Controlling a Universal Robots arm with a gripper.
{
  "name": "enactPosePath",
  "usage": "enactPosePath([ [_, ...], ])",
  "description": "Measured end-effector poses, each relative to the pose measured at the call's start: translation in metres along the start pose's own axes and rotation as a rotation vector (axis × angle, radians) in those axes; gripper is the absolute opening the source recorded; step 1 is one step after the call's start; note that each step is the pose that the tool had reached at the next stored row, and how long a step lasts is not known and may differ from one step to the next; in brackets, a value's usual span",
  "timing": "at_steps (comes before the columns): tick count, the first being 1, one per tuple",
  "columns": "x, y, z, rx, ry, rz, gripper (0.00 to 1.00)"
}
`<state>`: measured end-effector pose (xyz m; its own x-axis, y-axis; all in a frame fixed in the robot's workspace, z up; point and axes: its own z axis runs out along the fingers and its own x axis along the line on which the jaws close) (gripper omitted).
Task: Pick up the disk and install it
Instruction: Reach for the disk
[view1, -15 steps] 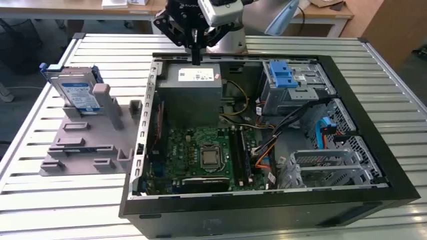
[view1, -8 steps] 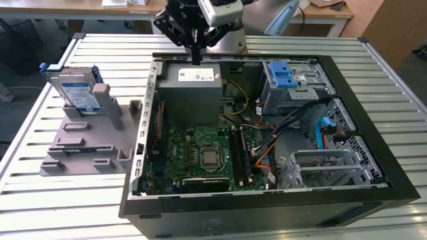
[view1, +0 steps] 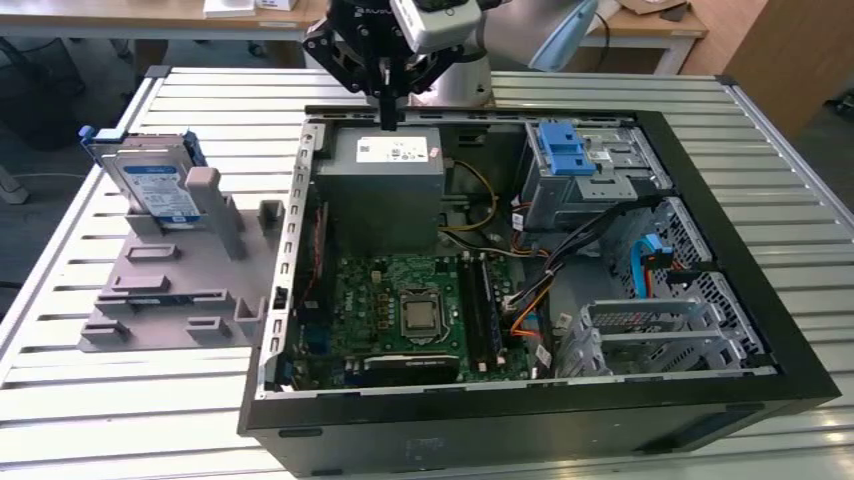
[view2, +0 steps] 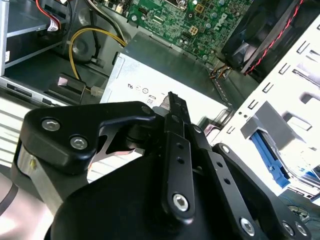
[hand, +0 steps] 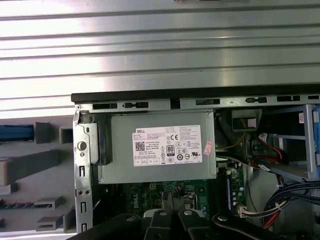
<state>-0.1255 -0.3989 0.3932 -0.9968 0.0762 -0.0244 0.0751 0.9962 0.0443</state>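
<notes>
The disk (view1: 151, 183) is a silver drive with a white-and-blue label and blue rails. It stands on edge in a grey fixture (view1: 174, 275) on the table, at the exterior view's left of the open computer case (view1: 694, 200). Its blue rail (hand: 15, 132) appears in the first wrist view. My gripper (view1: 390, 118) hangs over the case's far edge, above the grey power supply box (view1: 387, 165), well apart from the disk. Its fingers (view2: 172, 100) are pressed together with nothing between them.
Inside the case lie a green motherboard (view1: 414, 300), loose cables (view1: 587, 240) and a grey drive cage with blue tabs (view1: 581, 150) at the far right. More metal cages (view1: 667, 330) stand at the near right. The slatted metal table (view1: 134, 400) surrounds it.
</notes>
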Motion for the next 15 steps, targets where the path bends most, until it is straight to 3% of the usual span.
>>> enactPosePath([
  [15,0.0113,-0.0006,-0.0001,0.0,0.0,0.0,0.11],
])
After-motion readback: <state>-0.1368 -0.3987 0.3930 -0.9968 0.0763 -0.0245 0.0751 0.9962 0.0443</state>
